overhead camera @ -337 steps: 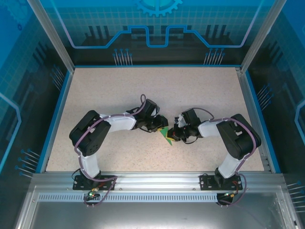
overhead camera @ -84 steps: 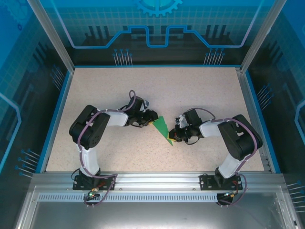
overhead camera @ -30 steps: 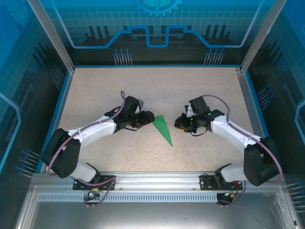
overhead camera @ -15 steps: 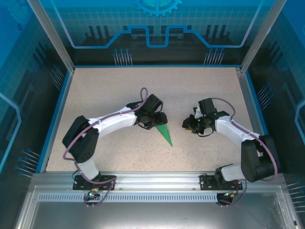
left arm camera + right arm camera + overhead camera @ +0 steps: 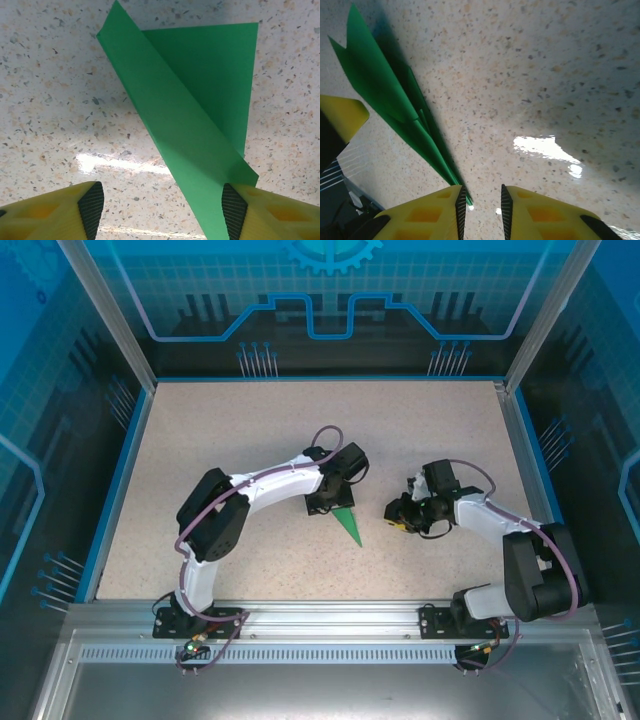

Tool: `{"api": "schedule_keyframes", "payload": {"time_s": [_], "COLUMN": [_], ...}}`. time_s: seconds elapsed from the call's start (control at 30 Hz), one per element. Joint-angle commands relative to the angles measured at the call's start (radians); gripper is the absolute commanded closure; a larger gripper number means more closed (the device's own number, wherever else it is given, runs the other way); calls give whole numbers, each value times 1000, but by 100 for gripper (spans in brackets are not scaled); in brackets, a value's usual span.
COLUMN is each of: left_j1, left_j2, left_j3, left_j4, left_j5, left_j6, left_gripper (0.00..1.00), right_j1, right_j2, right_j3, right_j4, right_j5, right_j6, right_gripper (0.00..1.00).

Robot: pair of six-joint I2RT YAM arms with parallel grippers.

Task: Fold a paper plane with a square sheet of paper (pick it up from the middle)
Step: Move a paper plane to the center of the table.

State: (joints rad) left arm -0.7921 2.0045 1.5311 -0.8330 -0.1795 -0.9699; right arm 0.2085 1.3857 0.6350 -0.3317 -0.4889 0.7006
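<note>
Left fingers [image 5: 50,215], yellow: spread wide, gripping nothing, the paper's narrow end lying beside one pad.
Right fingers [image 5: 545,215], yellow: narrowly parted, empty, the paper's tip just beside them.
Bright green paper folded into a pointed dart [image 5: 349,524]: lying on the speckled beige desk [image 5: 220,430], mid-desk, between the two arms.

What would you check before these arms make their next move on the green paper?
1. Green paper lies on the table: ok.
2. Left jaws stand wide open over it, holding nothing: ok.
3. Right jaws are narrowly parted and empty, near the paper's pointed end: ok.
4. Left jaws clear of the paper's edge rather than touching it: cannot tell.
5. Creases sharp and even: cannot tell.
</note>
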Motion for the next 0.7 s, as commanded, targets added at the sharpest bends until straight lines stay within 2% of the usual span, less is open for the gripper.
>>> {"api": "schedule_keyframes", "payload": {"time_s": [0.0,0.07,0.23,0.53,0.67], "left_j1": [-10,-15,-22,-21,-19], "left_j2": [6,7,37,97,87], "left_j3": [47,59,106,148,125], "left_j4": [-16,-7,-8,-80,-74], "left_j5": [-6,-4,7,-1,3], "left_j6": [-4,0,25,26,22], "left_gripper": [31,27,26,33,43], "right_j1": [-8,-3,17,35,45], "right_j2": [-17,-11,16,23,28], "right_j3": [2,6,16,11,17], "right_j4": [23,23,33,35,31], "right_j5": [-56,-56,-63,-51,-51], "right_j6": [-28,-31,-30,-24,-28], "right_gripper": [72,71,71,70,70]}}
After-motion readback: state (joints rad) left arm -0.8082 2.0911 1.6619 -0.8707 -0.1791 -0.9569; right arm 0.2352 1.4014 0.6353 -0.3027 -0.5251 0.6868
